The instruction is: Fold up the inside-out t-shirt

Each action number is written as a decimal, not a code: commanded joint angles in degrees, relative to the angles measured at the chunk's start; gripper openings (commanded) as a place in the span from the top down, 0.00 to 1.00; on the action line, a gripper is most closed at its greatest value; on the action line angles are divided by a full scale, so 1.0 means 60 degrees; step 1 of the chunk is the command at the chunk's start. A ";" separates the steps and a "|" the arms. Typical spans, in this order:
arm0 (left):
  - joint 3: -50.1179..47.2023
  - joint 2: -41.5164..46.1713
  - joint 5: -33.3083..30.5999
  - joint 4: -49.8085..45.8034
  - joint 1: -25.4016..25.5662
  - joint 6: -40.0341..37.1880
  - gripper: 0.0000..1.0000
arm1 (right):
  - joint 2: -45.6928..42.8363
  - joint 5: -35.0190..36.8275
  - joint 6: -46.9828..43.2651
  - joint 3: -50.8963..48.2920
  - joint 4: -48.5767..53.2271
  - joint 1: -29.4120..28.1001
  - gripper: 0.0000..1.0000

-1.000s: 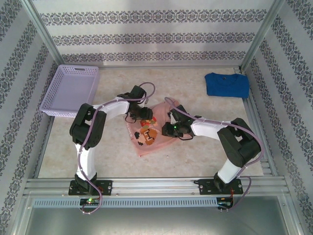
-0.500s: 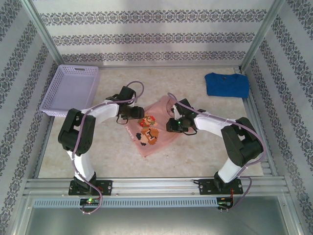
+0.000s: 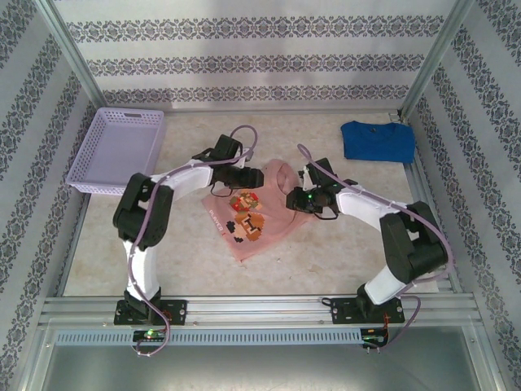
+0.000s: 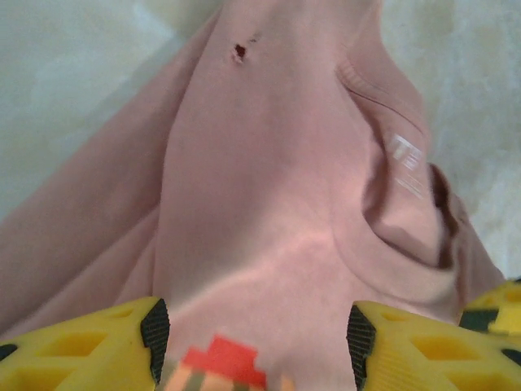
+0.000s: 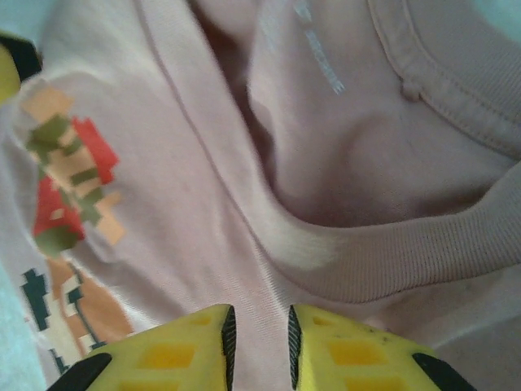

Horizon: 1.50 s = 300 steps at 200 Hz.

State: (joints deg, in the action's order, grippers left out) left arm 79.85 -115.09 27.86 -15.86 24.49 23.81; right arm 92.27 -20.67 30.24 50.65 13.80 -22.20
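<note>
Well, from above, the salmon-pink t-shirt (image 3: pixel 273 224) lies rumpled on the table (image 3: pixel 163 252) between the two arms, its pixel print (image 3: pixel 244 218) facing up. The left gripper (image 3: pixel 259 176) sits at the shirt's far edge and the right gripper (image 3: pixel 291 200) at its right edge. Both are too small and dark here to read their jaws, and they hide the cloth under them. A lilac basket (image 3: pixel 130 114) stands at the far left and a blue t-shirt (image 3: pixel 377 140) at the far right, both well apart from the pink one.

On the left wrist camera, the yellow fingers (image 4: pixel 81 350) stand wide apart over the cloth with nothing pinched, and the print is cut off at the bottom edge.

On the right wrist camera, the jaws leave just a narrow slit beside the ribbed collar (image 5: pixel 407 252). Pink cloth shows in that slit, but I cannot tell whether it is gripped or merely lying below.
</note>
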 commanded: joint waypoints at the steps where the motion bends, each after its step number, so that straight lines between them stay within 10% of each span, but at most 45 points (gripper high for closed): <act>1: 0.0775 -0.0738 -0.0290 -0.0439 -0.0027 -0.0254 0.39 | 0.0384 0.0045 0.0195 -0.0180 -0.0063 0.0226 0.74; 84: 0.1991 -0.0890 -0.1465 -0.1654 -0.0299 -0.0740 0.38 | 0.0457 -0.0214 -0.1280 0.0769 0.1056 0.0797 0.75; 165: -0.1529 0.1443 -0.1523 -0.1911 -0.0811 -0.0440 0.36 | -0.2052 -0.0236 0.0162 -0.1447 0.1214 0.1150 0.51; 236: -0.3968 0.2661 -0.0202 -0.1106 -0.0594 -0.0032 0.37 | 0.0473 -0.0340 -0.0279 -0.0060 0.0091 0.1415 0.54; 300: -0.6187 0.5250 0.0349 -0.0590 0.1448 0.1279 0.36 | 0.2338 -0.0473 -0.1714 0.2851 0.1579 0.1467 0.56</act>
State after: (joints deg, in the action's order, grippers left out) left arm 44.71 -89.06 28.58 -18.83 30.63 27.92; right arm 106.39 -24.12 25.39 63.79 18.22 -13.61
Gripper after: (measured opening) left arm 0.631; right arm 0.430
